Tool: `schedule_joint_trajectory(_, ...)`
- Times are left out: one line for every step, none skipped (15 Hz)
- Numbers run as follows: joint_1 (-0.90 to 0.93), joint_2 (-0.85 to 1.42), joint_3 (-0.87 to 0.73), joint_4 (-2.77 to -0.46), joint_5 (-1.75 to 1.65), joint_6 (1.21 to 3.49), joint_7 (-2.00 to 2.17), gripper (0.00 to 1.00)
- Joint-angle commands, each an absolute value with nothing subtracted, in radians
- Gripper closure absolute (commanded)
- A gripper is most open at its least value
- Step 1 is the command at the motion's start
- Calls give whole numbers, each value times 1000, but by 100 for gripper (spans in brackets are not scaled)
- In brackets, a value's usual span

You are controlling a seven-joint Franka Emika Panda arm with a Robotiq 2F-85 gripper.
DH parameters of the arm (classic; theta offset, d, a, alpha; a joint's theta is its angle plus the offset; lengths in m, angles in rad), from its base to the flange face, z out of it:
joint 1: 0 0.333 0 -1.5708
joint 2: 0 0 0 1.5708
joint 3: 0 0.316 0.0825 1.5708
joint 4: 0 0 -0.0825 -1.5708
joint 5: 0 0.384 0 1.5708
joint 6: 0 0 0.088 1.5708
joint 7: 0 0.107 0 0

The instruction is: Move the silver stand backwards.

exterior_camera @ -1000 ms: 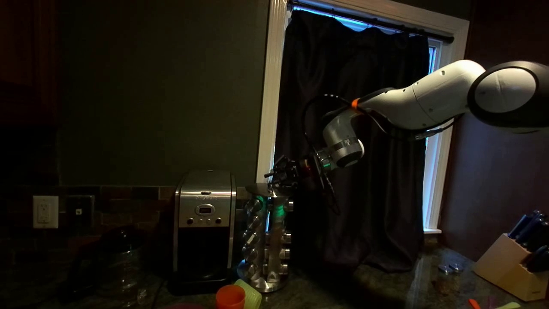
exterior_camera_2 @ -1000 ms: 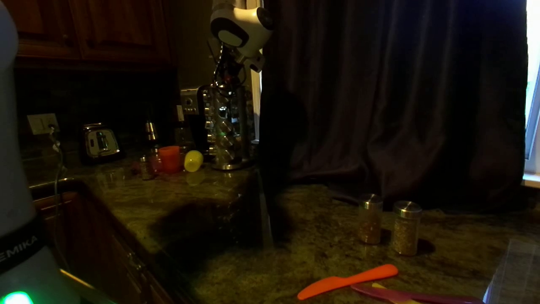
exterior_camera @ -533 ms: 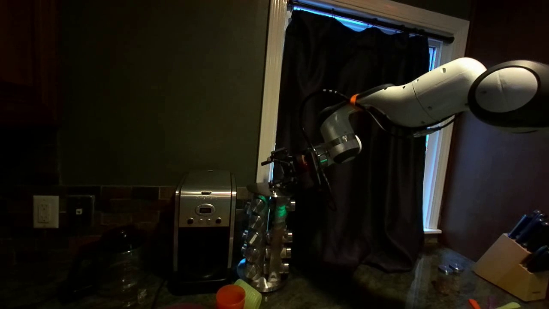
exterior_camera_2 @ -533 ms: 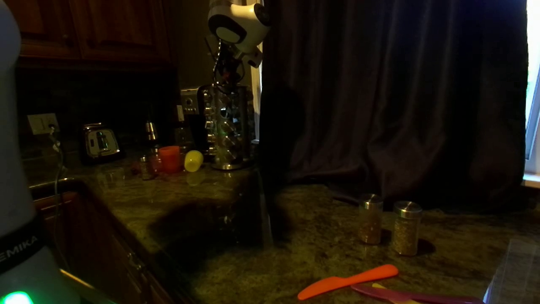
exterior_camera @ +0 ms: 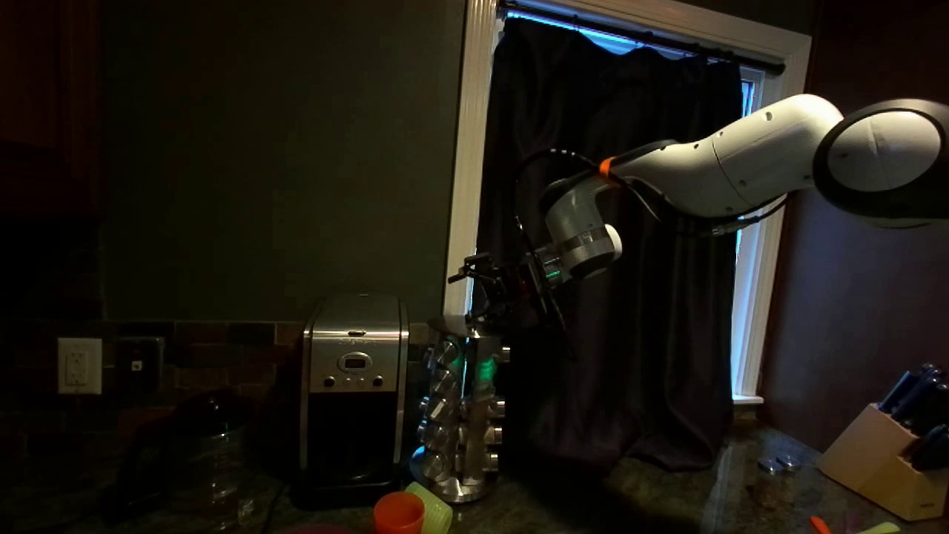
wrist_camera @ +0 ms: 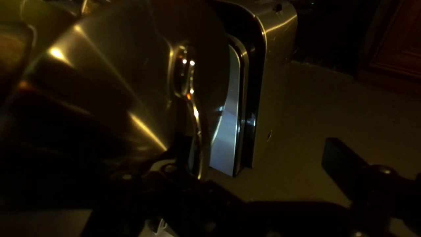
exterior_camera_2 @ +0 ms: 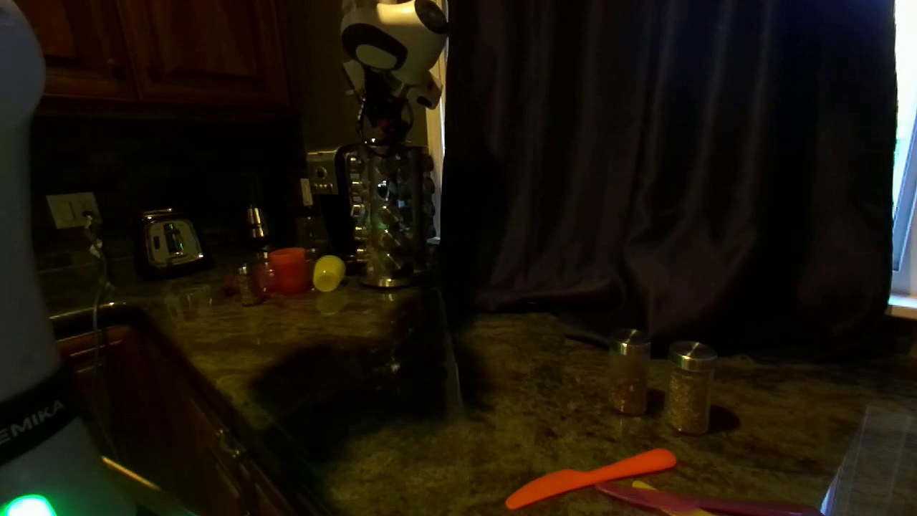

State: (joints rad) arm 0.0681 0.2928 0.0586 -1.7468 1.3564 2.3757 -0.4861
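In wrist view, silver stand (wrist_camera: pixel 128 69) cut off; jaws spread, contact unclear.

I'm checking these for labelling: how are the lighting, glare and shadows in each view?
Both exterior views: dim, with glints on the silver stand; in an exterior view, the dark tool partly merges with the curtain; in an exterior view, a dark patch, likely shadow, covers part of the countertop. Wrist view: dark and slightly soft, bright streaks glaring off the stand's metal top.

Both exterior views share silver stand (exterior_camera: pixel 480 415), farther back; wrist view close.
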Motion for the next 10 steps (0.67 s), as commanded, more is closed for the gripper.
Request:
schedule_joint_trajectory(87,271,60,-1765,1321,2482,-456,0)
schedule_joint_trajectory(93,267,61,-1772,1312,2505,-442,0)
schedule_joint_trajectory(98,262,62,-1780,1302,2528,-425,0)
schedule_joint_trajectory(102,255,62,-1792,1288,2541,-401,0)
schedule_joint_trajectory(105,250,65,-1799,1277,2555,-383,0)
schedule_joint_trajectory(105,245,65,-1807,1261,2557,-358,0)
schedule_joint_trajectory(101,237,66,-1818,1246,2540,-322,0)
schedule_joint_trajectory(96,233,66,-1823,1237,2523,-291,0)
schedule_joint_trajectory(90,229,64,-1826,1231,2512,-264,0)
schedule_joint_trajectory(85,228,62,-1826,1225,2504,-238,0)
